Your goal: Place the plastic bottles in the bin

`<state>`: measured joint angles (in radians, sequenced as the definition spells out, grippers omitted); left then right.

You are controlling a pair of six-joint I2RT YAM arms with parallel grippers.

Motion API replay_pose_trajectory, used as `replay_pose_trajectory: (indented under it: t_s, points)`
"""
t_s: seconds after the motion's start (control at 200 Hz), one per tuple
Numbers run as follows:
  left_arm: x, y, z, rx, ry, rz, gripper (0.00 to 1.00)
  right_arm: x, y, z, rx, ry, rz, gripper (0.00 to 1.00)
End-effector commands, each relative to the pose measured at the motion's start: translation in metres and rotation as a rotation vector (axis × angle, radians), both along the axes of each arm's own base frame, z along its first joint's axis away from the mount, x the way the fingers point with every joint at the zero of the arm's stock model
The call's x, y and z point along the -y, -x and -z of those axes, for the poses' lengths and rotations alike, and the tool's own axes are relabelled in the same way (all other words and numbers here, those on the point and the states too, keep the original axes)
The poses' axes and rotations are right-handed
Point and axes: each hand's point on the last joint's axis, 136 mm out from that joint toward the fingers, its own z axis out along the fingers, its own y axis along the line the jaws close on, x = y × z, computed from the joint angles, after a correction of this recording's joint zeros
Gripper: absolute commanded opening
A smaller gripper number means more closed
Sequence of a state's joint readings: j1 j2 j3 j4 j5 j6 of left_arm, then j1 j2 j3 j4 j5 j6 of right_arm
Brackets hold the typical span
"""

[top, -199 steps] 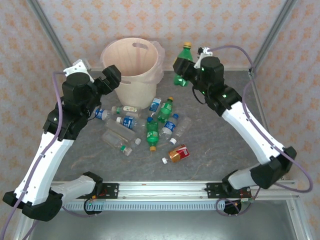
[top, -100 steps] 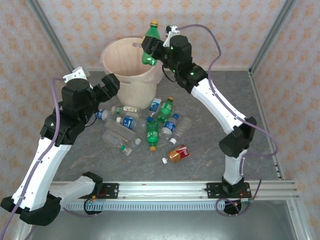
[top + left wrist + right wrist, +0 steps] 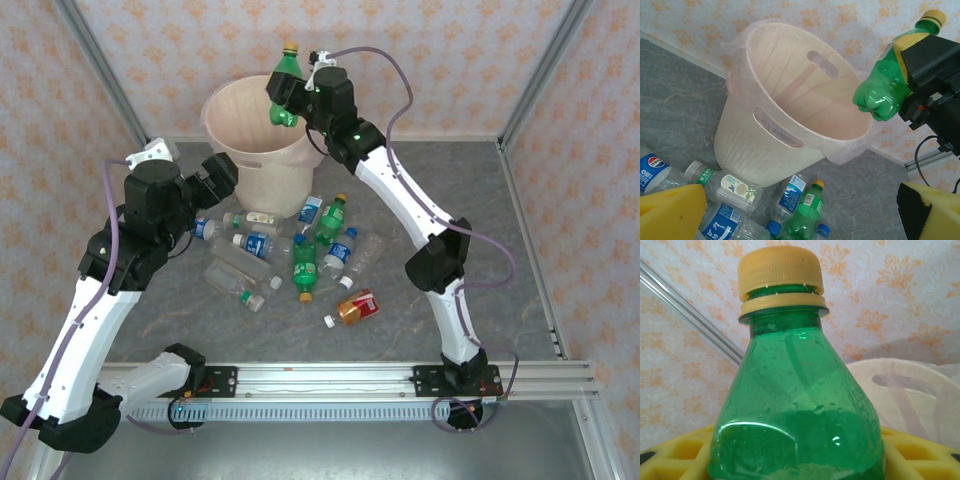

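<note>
The cream-beige bin (image 3: 262, 160) with its pinkish liner stands at the back of the table; its inside (image 3: 805, 100) holds no bottles. My right gripper (image 3: 292, 96) is shut on a green bottle with a yellow cap (image 3: 284, 88) (image 3: 797, 405), held upright above the bin's far right rim (image 3: 885, 85). Several bottles lie in a pile in front of the bin: green ones (image 3: 331, 218) (image 3: 303, 267), clear blue-labelled ones (image 3: 257, 244) and a red-orange one (image 3: 357, 307). My left gripper (image 3: 222, 170) (image 3: 800, 220) hangs open just left of the bin, above the pile.
Grey stone-patterned table (image 3: 480, 250) with free room on its right half. Metal frame posts (image 3: 545, 70) and patterned walls close the back and sides. A rail (image 3: 330, 378) runs along the near edge.
My right arm has swung left with the green bottle, from beside the bin's right side to above its rim. My left arm has hardly moved.
</note>
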<state>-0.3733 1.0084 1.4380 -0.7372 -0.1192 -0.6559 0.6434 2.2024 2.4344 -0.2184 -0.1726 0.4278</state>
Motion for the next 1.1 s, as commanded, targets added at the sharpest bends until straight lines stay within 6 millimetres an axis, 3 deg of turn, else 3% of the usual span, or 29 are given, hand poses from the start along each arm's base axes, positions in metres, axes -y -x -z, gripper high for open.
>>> replay_pose_trajectory:
  t_s: [0.0,0.105,0.23,0.34,0.455,0.586,0.806,1.096]
  points:
    - [-0.001,-0.001,0.002,-0.02,-0.016,-0.002,0.99,0.001,0.005,-0.016,0.039,0.005,0.002,0.62]
    - [0.0,-0.005,0.008,-0.032,-0.007,0.003,0.99,0.0,0.007,-0.019,0.044,0.001,-0.011,0.68]
    - [0.004,-0.007,0.009,-0.032,0.008,0.021,0.99,0.003,0.009,-0.022,0.043,0.0,-0.004,0.86]
    - [-0.003,-0.007,0.009,-0.025,0.012,-0.015,0.99,0.005,0.013,-0.03,0.049,-0.008,-0.005,0.87]
    - [-0.011,-0.005,0.011,-0.007,0.037,-0.043,0.99,0.011,0.021,-0.043,0.062,-0.014,-0.006,1.0]
    - [-0.022,-0.007,0.026,-0.045,0.07,-0.073,0.99,0.019,0.032,-0.055,0.065,-0.01,-0.012,1.0]
    - [-0.036,-0.007,0.086,-0.208,0.069,-0.132,0.99,0.034,0.059,-0.058,0.032,0.018,-0.015,1.0]
    - [-0.044,0.013,0.19,-0.424,0.139,-0.219,0.99,0.067,0.1,-0.032,-0.013,0.063,0.006,1.0]
